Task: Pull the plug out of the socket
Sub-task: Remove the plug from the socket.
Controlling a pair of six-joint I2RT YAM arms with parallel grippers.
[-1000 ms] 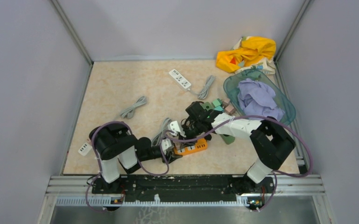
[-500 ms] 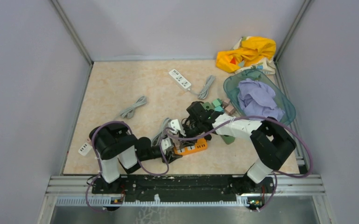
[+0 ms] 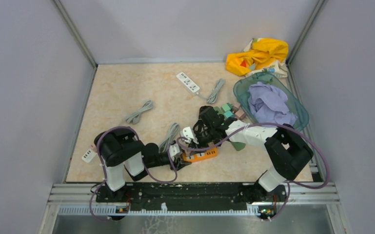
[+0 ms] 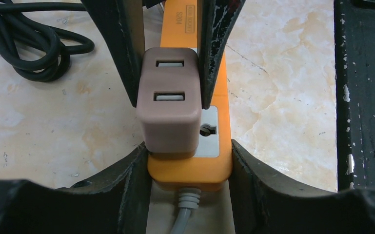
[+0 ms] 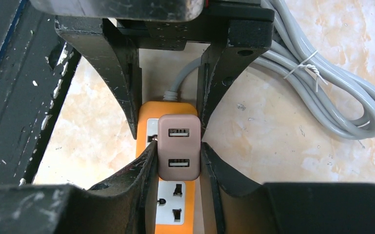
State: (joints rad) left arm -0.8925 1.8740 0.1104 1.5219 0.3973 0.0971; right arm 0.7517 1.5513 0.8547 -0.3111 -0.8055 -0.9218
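While the right arm is swinging its elbow slightly toward the right edge of the tabletop compared with a second ago, the power strip is staying put close to the near edge, about midway along it, and the plug is still sitting on it. That is suggesting the pull is only beginning: both grips are set, yet the plug is not visibly coming free. The right gripper is pinching the plug's two long sides, jaws narrow. The left gripper is clamping the strip's cord end, jaws partly spread around it. The plug is looking like a matte brown plastic block with rounded corners and two USB slots on top. The strip is showing as a glossy orange bar with a white face, its grey ribbed cord leaving between the left fingers, and the tabletop is appearing pale, marbled and smooth
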